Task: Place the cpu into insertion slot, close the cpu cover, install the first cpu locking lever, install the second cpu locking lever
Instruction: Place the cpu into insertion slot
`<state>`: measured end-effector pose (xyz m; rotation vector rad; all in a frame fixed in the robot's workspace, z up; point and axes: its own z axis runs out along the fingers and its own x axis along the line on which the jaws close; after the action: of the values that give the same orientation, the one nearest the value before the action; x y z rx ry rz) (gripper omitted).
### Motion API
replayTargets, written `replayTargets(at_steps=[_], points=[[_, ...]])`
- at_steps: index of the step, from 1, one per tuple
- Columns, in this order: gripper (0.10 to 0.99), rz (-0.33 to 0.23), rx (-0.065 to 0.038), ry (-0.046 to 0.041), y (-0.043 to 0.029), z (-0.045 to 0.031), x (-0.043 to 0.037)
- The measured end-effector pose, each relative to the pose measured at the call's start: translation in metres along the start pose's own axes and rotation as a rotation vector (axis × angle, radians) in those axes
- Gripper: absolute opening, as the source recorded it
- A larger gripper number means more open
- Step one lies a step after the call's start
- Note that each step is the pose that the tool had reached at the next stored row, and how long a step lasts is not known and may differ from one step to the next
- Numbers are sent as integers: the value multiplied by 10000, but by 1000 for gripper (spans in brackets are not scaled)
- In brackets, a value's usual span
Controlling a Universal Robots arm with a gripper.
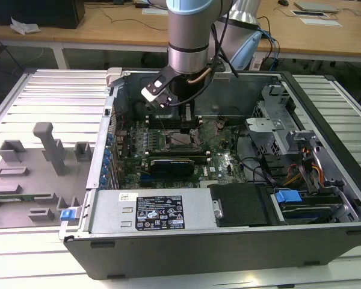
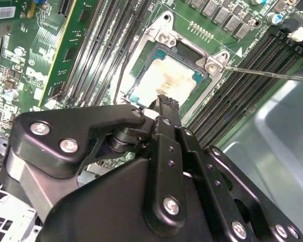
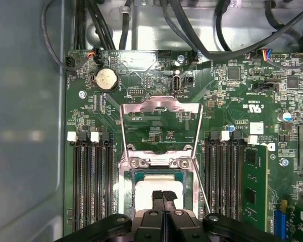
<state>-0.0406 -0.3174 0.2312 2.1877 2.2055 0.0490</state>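
The cpu (image 3: pixel 145 190) (image 2: pixel 164 80), pale and silvery, lies flat inside the insertion slot (image 3: pixel 156 174) (image 1: pixel 185 139) on the green motherboard. The cpu cover (image 3: pixel 159 104) is swung open and stands up from its hinge past the slot. A thin locking lever (image 3: pixel 202 184) (image 2: pixel 267 74) lies loose beside the slot, unlatched. My gripper (image 3: pixel 164 195) (image 2: pixel 166 105) (image 1: pixel 188 123) hangs just above the cpu's near edge. Its two black fingertips are pressed together with nothing between them. The arm reaches straight down into the open computer case.
Black RAM slots (image 3: pixel 93 176) (image 3: pixel 224 176) flank the socket on both sides. A coin battery (image 3: pixel 106 79) and black cables (image 3: pixel 192 30) lie beyond the cover. The case wall (image 3: pixel 25 126) is close by. Grey fixtures (image 1: pixel 48 150) stand outside the case at the exterior view's left.
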Motion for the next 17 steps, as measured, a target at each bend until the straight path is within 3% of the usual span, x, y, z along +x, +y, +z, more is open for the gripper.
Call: replayTargets(at_steps=[6, 13, 17], points=[[106, 0, 0, 0, 6, -125, 0], [106, 0, 0, 0, 16, -344, -1], [106, 0, 0, 1, 17, -357, -1]])
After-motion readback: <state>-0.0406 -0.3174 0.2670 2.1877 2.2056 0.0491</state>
